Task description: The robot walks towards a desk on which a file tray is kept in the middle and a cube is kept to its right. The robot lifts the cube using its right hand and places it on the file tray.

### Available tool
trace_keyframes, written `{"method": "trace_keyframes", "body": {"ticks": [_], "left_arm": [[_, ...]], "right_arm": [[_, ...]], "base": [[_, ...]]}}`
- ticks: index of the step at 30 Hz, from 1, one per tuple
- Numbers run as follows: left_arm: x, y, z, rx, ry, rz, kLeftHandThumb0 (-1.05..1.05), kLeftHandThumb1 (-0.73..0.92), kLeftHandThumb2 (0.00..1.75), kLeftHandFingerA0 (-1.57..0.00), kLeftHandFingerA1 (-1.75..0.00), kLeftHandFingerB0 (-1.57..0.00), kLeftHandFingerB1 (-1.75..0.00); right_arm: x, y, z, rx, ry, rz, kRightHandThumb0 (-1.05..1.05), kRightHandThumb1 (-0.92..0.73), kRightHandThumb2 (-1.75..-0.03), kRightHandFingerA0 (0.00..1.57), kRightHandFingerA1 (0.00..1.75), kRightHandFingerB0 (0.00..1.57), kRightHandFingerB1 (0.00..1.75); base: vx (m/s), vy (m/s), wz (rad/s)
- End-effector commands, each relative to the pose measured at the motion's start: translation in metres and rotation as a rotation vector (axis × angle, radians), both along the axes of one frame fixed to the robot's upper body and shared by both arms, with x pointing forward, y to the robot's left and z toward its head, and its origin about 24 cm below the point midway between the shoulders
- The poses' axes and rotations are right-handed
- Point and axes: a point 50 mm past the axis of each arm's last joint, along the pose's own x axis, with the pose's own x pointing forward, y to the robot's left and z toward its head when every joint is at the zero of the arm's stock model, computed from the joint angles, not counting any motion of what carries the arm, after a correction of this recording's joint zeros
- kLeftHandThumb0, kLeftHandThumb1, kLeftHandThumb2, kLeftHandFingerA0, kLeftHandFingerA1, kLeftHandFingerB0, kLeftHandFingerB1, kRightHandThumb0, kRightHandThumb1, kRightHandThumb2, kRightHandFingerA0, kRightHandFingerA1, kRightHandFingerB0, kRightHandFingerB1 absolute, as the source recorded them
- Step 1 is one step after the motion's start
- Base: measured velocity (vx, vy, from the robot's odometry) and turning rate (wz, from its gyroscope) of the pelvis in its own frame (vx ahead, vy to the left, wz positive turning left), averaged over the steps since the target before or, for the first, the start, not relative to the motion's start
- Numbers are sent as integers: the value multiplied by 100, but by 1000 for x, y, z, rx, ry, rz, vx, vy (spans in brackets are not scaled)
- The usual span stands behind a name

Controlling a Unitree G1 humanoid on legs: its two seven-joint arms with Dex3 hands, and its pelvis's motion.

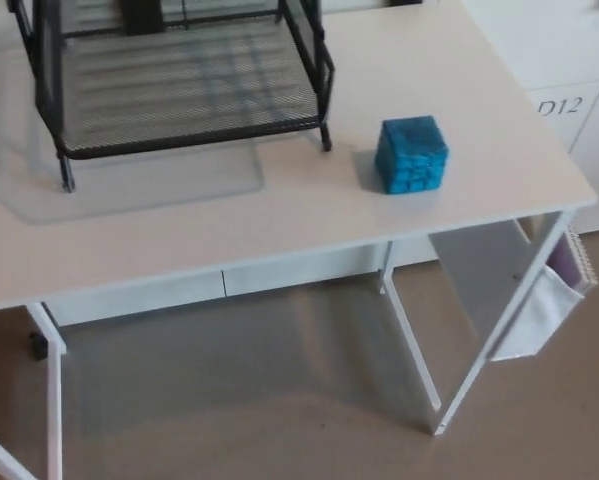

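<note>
The blue cube [411, 154] sat on the white worktop [309, 215] in the right half of the frame, just right of the black wire file tray [179, 139], which filled the upper left and ran off the top edge. Neither hand showed anywhere in the picture, so whether the fingers were spread or pressed together could not be told. The lift had apparently not begun. The main risk looked to be the cube's position: it lay near the right-hand edge of the worktop, so a clumsy first touch from the right hand could push it toward that edge and off onto the brown floor [279, 420]. A second risk seemed to be the tray's raised side frame and its front corner post [326, 135], which stood between the cube and the tray's mesh bed. A carry kept too low could knock the cube or the hand against them. Around the worktop, a white cabinet [579, 60] marked D12 stood at the upper right. A pale cloth pouch [544, 305] hung off the worktop's right leg, well clear of the cube's path.
</note>
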Motion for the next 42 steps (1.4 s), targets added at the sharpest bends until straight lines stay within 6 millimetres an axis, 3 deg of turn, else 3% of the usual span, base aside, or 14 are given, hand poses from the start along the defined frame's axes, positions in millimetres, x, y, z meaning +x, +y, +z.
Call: {"method": "trace_keyframes", "body": {"ticks": [1,5,9,16,17,20,21,25,26,28,31,36,37,42], "left_arm": [[3,4,2,3,-4,17,-36,65,116,-4,-54,0,-52],[6,5,5,4,-3,-3,-36,65,117,-3,-53,0,-52],[10,6,6,12,-7,-19,-36,63,116,-3,-52,0,-51],[10,8,6,22,-5,7,-36,64,116,-4,-53,-1,-52],[9,8,6,24,-12,15,-67,72,93,-19,-57,-5,-45],[16,7,6,31,-9,-9,-66,74,93,-17,-55,-6,-46],[16,8,8,22,-11,-8,-62,89,65,-20,-55,-9,-40],[15,8,11,17,-4,-21,-62,90,66,-18,-52,-9,-38],[11,9,12,8,-20,17,-36,66,117,-2,-53,0,-52],[7,10,12,1,-19,23,-35,66,117,-2,-53,0,-52],[1,10,9,4,-9,45,-36,65,116,-3,-53,-1,-52],[-4,10,7,7,-18,70,-35,64,115,-6,-54,-3,-53],[-5,9,8,7,-19,80,-61,86,64,-23,-58,-9,-41],[-9,9,8,11,-8,99,-59,87,65,-19,-53,-9,-39]], "right_arm": [[0,-2,0,62,-59,-127,-105,-11,-77,58,123,0,83],[-1,0,-1,49,-42,-95,-97,-28,-61,39,103,0,74],[0,-1,1,-18,6,28,-104,-26,-88,45,80,0,76],[-1,2,-1,25,-52,-30,-103,-22,-83,40,86,0,78],[0,1,-2,2,-30,-21,-103,-22,-83,42,87,0,76],[2,0,0,-14,-30,-6,-105,-20,-81,54,90,0,77],[3,0,1,-9,-34,3,-103,-21,-82,48,93,0,76],[1,1,0,-1,-28,9,-105,-18,-79,72,101,0,81],[1,3,-3,-26,-19,37,-103,-25,-85,46,85,0,78],[0,4,-4,-27,-33,17,-102,-20,-81,69,91,0,83],[-1,4,-4,4,-60,-25,-103,-17,-79,37,86,0,74],[3,5,-3,12,-69,-4,-102,-19,-80,44,89,0,80],[2,5,-4,4,-70,1,-102,-20,-81,59,94,0,82],[-2,7,-7,30,-74,-42,-105,-33,-56,37,97,0,83]], "base": [[75,44,10],[50,-34,7],[106,-44,-2],[-3,57,-6],[10,193,-5],[46,261,0],[121,2,-28],[54,96,1],[0,0,0],[0,0,0],[66,-41,7],[32,-161,13],[0,-163,2],[5,-42,1]]}}
